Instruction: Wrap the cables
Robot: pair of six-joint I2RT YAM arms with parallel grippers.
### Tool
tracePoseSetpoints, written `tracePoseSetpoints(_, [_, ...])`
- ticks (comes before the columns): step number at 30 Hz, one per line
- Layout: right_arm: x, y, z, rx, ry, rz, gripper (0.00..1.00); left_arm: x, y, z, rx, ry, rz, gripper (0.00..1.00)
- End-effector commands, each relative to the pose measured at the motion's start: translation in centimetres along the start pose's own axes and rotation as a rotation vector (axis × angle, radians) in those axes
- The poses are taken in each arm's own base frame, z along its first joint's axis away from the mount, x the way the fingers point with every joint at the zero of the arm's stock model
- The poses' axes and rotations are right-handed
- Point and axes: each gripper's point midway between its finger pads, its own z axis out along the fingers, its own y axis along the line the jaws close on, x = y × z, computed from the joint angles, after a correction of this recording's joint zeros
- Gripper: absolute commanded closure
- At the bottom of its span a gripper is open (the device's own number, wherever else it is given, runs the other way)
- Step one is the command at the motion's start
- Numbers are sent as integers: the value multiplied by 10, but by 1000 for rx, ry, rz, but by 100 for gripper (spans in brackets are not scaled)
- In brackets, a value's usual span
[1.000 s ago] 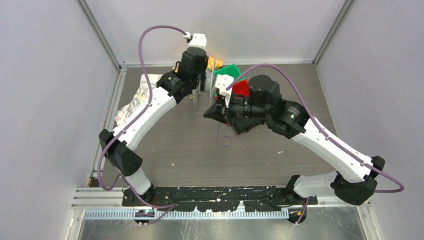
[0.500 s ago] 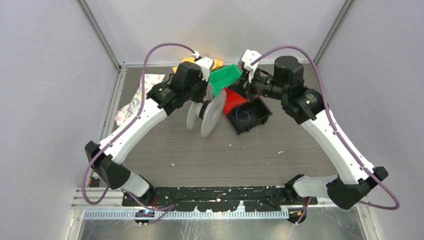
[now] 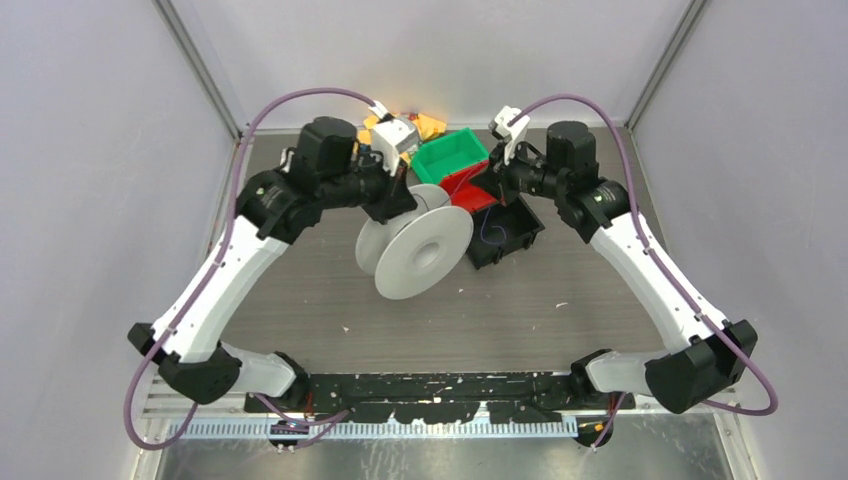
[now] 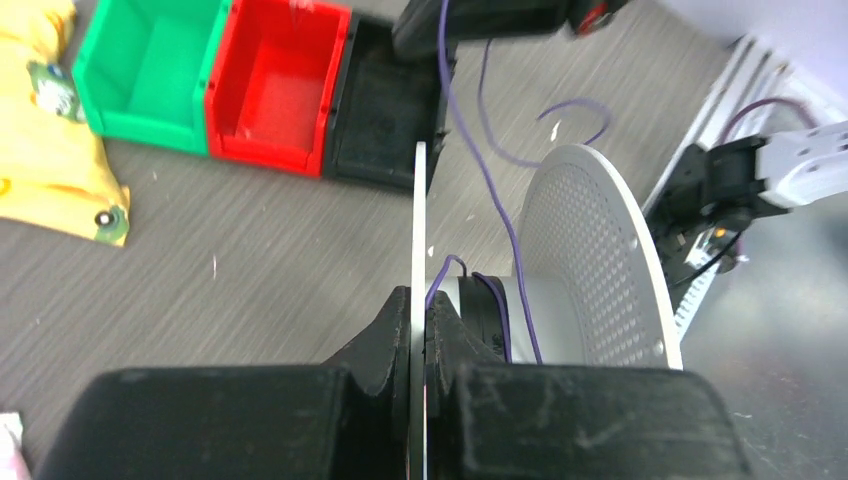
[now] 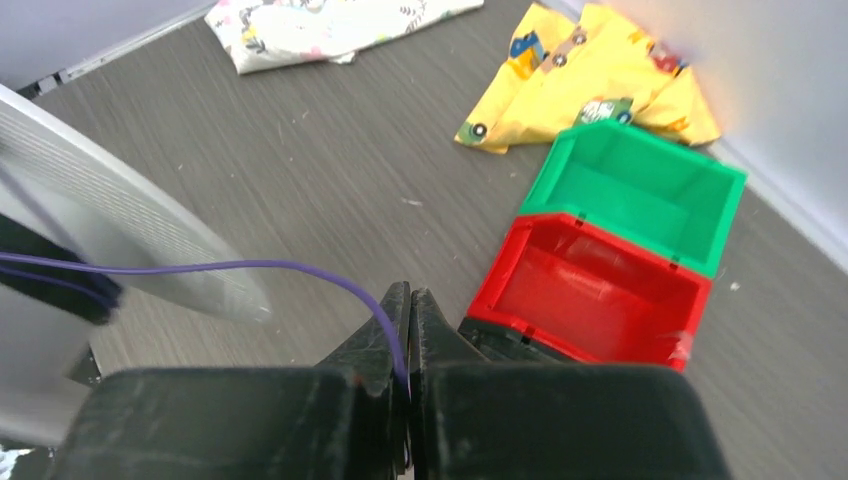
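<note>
The cable (image 4: 497, 190) is a thin purple wire. It runs from the hub of a grey two-flange spool (image 3: 417, 250) to my right gripper. My left gripper (image 3: 398, 200) is shut on the edge of one spool flange (image 4: 419, 250) and holds the spool up over the table. A turn or two of cable lies on the hub (image 4: 500, 310). My right gripper (image 3: 496, 188) is shut on the cable (image 5: 300, 270) above the bins, and the cable enters between its fingertips (image 5: 408, 335). A loose cable loop (image 3: 487, 232) hangs over the black bin.
A green bin (image 3: 450, 155), a red bin (image 3: 470, 185) and a black bin (image 3: 510, 238) stand together at the back centre. A yellow cloth (image 5: 590, 70) lies behind them. A patterned cloth (image 5: 320, 20) lies at the back left. The walls stand close on both sides.
My right gripper moved from mid-table to the back over the bins with the cable. The spool swung out and tilted, its flanges now facing more upward. My left elbow moved left.
</note>
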Motion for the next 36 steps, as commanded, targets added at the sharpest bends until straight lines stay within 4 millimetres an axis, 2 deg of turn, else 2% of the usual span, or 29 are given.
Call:
tracePoseSetpoints(1, [-4, 2, 5, -7, -66, 50, 90, -62, -28, -53, 116, -250, 46, 99])
tracePoseSetpoints(2, [-2, 4, 6, -13, -69, 75, 82, -68, -29, -56, 125, -276, 39, 99])
tracePoseSetpoints(6, [6, 14, 11, -59, -99, 144, 72, -88, -30, -64, 138, -350, 19, 99])
tracePoseSetpoints(10, [15, 21, 19, -99, -141, 221, 54, -106, -32, -73, 134, -419, 21, 99])
tracePoseSetpoints(11, [9, 22, 20, -109, -178, 220, 50, -109, -31, -75, 127, -435, 20, 99])
tracePoseSetpoints(14, [6, 26, 22, -139, -209, 261, 42, -118, -27, -79, 93, -472, 17, 99])
tracePoseSetpoints(19, [11, 25, 24, -128, -214, 289, 38, -131, -8, -85, -20, -529, -1, 99])
tracePoseSetpoints(23, [18, 25, 24, -116, -211, 309, 37, -151, 1, -102, -91, -612, -4, 100])
tracePoseSetpoints(30, [25, 25, 32, -106, -245, 360, 35, -174, 0, -126, -117, -707, -12, 99])
tracePoseSetpoints(36, [32, 11, 40, -31, -315, 421, 33, -184, -8, -141, -92, -755, -25, 99])
